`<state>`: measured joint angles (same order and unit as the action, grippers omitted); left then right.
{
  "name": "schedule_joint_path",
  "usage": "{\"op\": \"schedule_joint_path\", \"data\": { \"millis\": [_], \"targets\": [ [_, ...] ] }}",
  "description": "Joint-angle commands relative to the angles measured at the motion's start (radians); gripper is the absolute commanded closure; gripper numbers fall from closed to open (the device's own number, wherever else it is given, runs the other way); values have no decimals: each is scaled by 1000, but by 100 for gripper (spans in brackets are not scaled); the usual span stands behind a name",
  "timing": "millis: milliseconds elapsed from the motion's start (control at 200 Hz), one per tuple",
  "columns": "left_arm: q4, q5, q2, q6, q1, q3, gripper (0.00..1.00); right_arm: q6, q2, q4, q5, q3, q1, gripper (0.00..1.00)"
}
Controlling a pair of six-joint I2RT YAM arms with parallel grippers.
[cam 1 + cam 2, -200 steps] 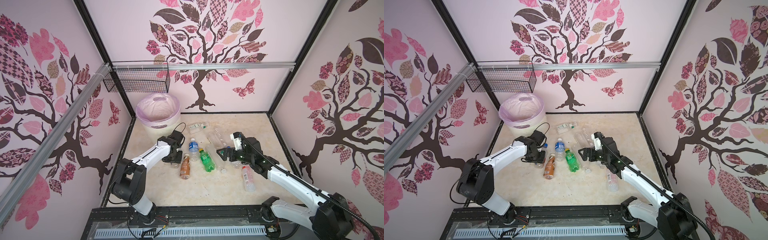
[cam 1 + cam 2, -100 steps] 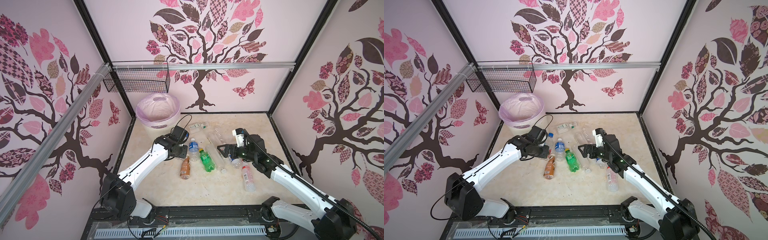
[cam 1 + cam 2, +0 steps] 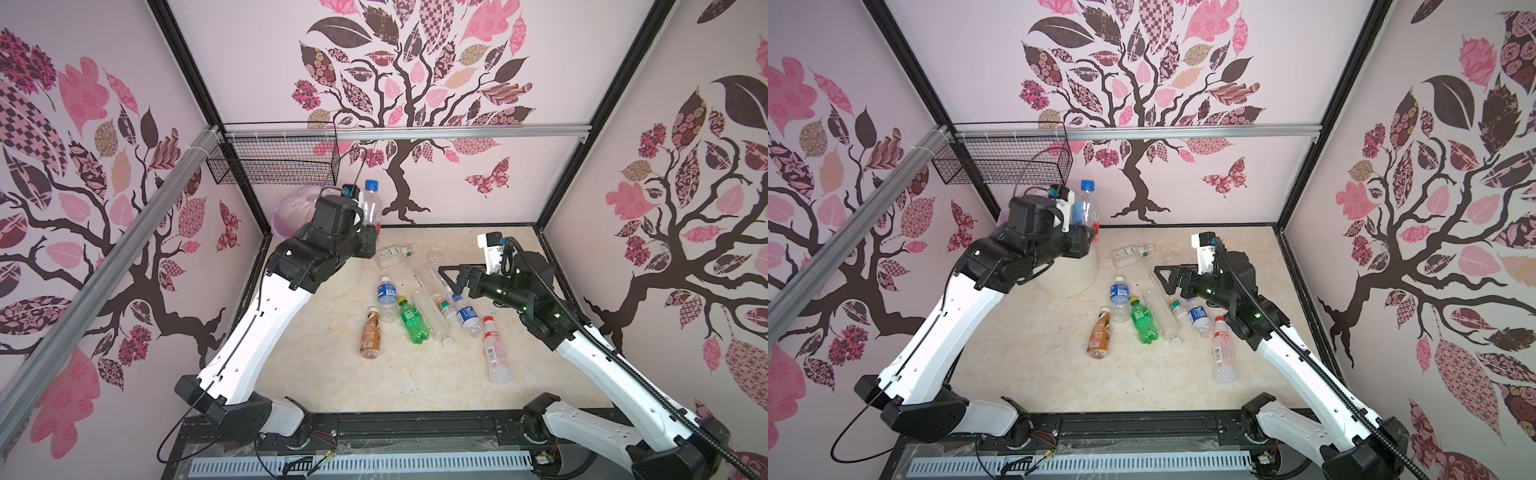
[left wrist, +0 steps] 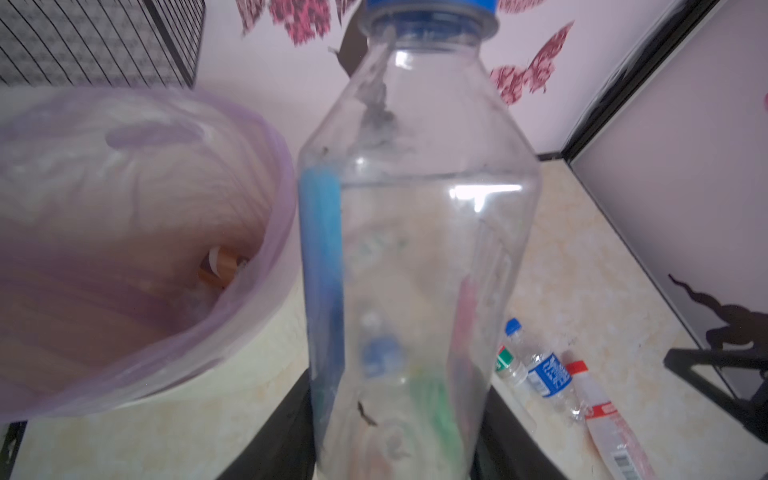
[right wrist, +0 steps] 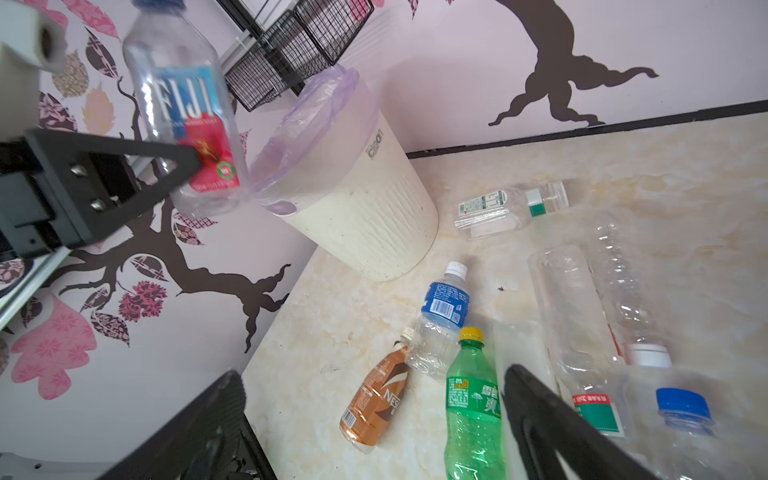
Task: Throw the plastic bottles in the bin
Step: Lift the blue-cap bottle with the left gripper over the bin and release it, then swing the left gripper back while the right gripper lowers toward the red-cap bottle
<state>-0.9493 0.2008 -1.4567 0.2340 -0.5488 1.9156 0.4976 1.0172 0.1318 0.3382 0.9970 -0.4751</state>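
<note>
1. The left pincer (image 3: 369, 230) is clenched on the Fiji bottle (image 3: 371, 203), gripping low on its body; the right wrist view shows one black finger (image 5: 166, 162) across the red part of the label
2. That bottle stands upright in the air with its blue cap up, so its long axis is vertical, above the back left of the bench (image 3: 415, 374)
3. The bin (image 5: 374, 208) is the relation that counts: in both top views its bag-lined mouth lies toward 9 o'clock from the bottle, largely hidden behind the left arm
4. The bottle's base hangs at about rim height, just beside the lilac bag (image 4: 270, 174). It is outside the opening rather than over it, and I cannot tell whether it touches the rim
5. Judged from this, the drop calls for a short carry toward 9 o'clock, or a tip of the cap that way; let go here, the bottle would likely hit the rim or land on the bench
6. The right pincer (image 3: 451, 278) is released wide and empty, hovering over the clear bottles (image 3: 432, 282) at about 3 o'clock from the bin, so the left arm is far nearer the bin
7. The brown bottle (image 3: 370, 334), green bottle (image 3: 411, 320) and red-capped bottle (image 3: 494, 353) lie on their sides, long axes roughly 12 to 6
</note>
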Motion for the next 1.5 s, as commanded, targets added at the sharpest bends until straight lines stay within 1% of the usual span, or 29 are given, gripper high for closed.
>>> {"op": "schedule_joint_path", "data": {
  "millis": [0,110,215,300,375,455,520,560,610,660,725,765,795,820,870,915,955,1085,1165,1215,1345,1495],
  "targets": [
    [-44,54,-65,-56,6,205,45,12,-4,19,12,92,-2,0],
    [-51,58,-105,-71,29,359,45,6,13,25,6,160,-1,0],
    [-30,29,-116,-50,78,471,45,5,30,18,1,203,-2,1],
    [21,29,-97,-53,109,506,45,14,42,12,13,217,-2,0],
    [74,41,-71,-57,137,504,45,20,45,-1,21,206,-2,0],
    [85,16,-64,-52,189,502,43,19,43,-7,18,184,-2,0],
    [75,-28,-67,-26,257,479,43,16,41,-12,13,167,-2,0],
    [77,-79,-64,13,311,444,43,15,41,-19,12,156,-2,0],
    [108,-148,-57,52,377,348,43,16,45,-24,11,146,-2,0],
    [143,-162,-52,77,421,238,43,18,52,-29,15,141,-1,1],
    [123,-192,-76,118,475,150,42,24,59,-32,26,139,-1,1],
    [111,-219,-95,110,492,114,36,26,60,-33,31,139,-2,1],
    [95,-226,-110,102,496,105,25,26,60,-33,33,137,-2,1],
    [75,-224,-122,100,497,113,17,23,58,-32,32,138,-2,0],
    [31,-229,-139,98,497,147,14,15,55,-28,27,137,-1,0],
    [36,-248,-129,97,496,152,10,12,53,-24,22,134,-1,1],
    [59,-262,-108,107,496,140,2,13,53,-26,21,130,-1,1],
    [73,-262,-71,119,491,137,2,31,53,-48,31,108,-1,0],
    [48,-240,-67,103,464,149,2,32,49,-49,27,97,-1,1],
    [37,-207,-61,85,428,148,2,32,48,-48,23,91,-2,1],
    [15,-108,-57,26,292,148,2,24,43,-33,0,79,-2,0],
    [-16,3,-76,-12,125,142,2,-16,28,32,-91,74,-2,0]
  ]
}}
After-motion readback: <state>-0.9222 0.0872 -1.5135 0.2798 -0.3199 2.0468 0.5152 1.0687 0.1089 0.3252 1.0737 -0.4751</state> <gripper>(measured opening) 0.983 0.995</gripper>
